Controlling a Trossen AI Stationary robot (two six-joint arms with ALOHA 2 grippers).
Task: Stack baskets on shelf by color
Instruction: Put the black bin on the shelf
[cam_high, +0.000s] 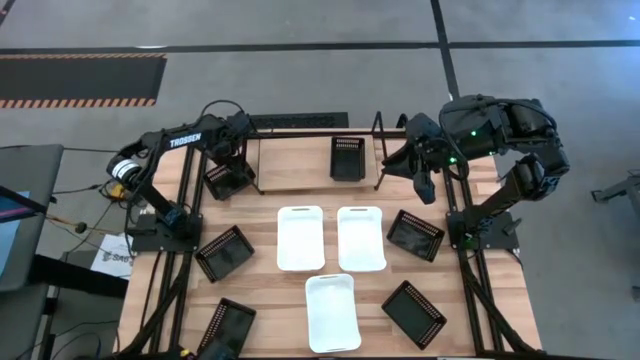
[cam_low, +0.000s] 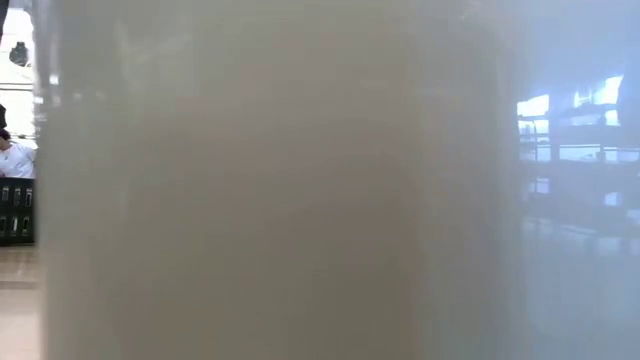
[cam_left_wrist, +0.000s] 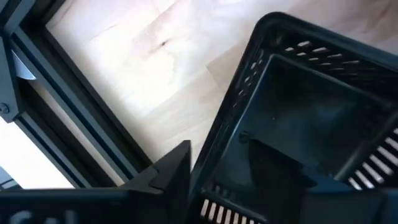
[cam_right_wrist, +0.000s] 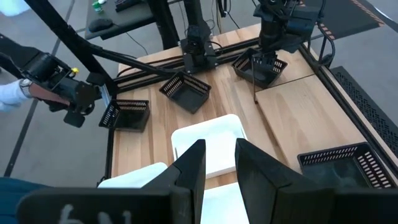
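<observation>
Your left pincer (cam_high: 228, 172) is closing on the rim of a black basket (cam_high: 229, 180). The left wrist view shows one finger (cam_left_wrist: 171, 171) outside the mesh wall and the other down inside the tub (cam_left_wrist: 311, 118). That basket rests on the table just off the shelf's (cam_high: 300, 133) left end, beside an upright divider, which reads as a pick-up for the black stack. Gripping the wall rather than the floor should keep the basket level enough to slide between dividers later, though it sits skewed to the wood below it.

A second black basket (cam_high: 347, 157) already rests on the shelf, well to the right of your left pincer. Four more black ones lie loose on the table, nearer the front edge than the pincer, two on each side. The three white baskets (cam_high: 300, 238) sit between them, untouched, so the white stack is not yet begun.

The left arm reaches inward from its post, forearm angled across the table's rear corner, wrist tipped down over the basket.

Your right pincer (cam_high: 424, 184) hangs released just off the shelf's right end, fingers (cam_right_wrist: 189, 168) parted and holding nothing, with the nearest loose black basket (cam_high: 415, 234) just in front of it. That arm is folded high, elbow out past the table edge, waiting.
</observation>
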